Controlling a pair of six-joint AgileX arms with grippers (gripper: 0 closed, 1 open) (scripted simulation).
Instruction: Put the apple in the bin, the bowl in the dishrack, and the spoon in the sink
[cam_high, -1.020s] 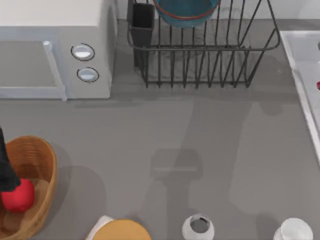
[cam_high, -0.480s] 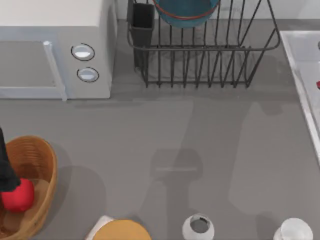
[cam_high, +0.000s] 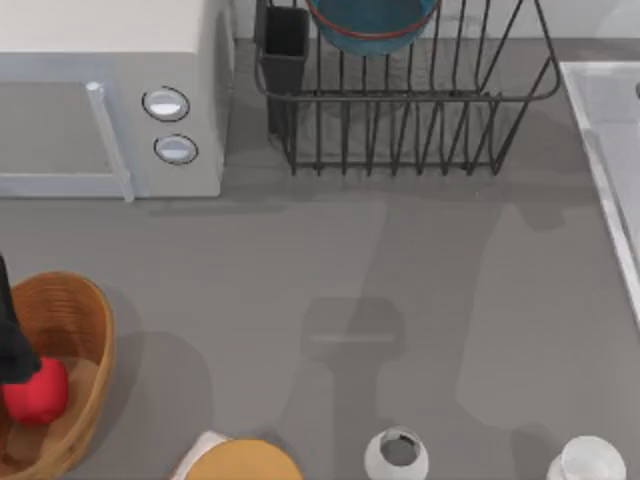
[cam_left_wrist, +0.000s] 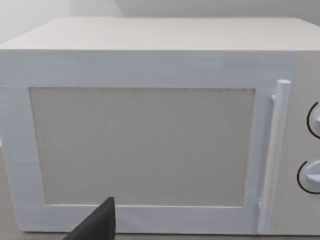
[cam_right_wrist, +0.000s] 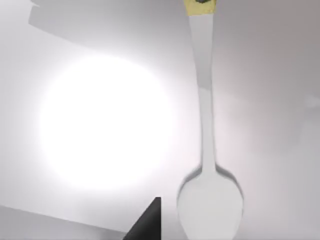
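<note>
Beneath the right wrist camera lies the spoon (cam_right_wrist: 210, 150), pale, with a yellow end to its handle, flat on the white floor of the sink (cam_right_wrist: 90, 145); one dark fingertip (cam_right_wrist: 147, 222) of the right gripper shows beside its bowl end and apart from it. I judge the spoon released, but how far the fingers stand apart I cannot tell.

At the top view's left edge, the apple (cam_high: 36, 390) sits inside the bin (cam_high: 75, 310), with the left arm (cam_high: 14, 340) dark and close above it, seemingly touching. Whether that hand has let go is not visible; the left wrist view offers one fingertip (cam_left_wrist: 97, 225) against the microwave (cam_left_wrist: 150, 135).

Farther off, the bowl (cam_high: 372, 22) rests in the dishrack (cam_high: 400, 110), cut by the frame's top edge.

All three things look placed. The risk I see: if the left fingers are closed on the apple, lifting away would carry it out of the bin. The sink (cam_high: 600, 110) is cut off at the top view's right edge.
</note>
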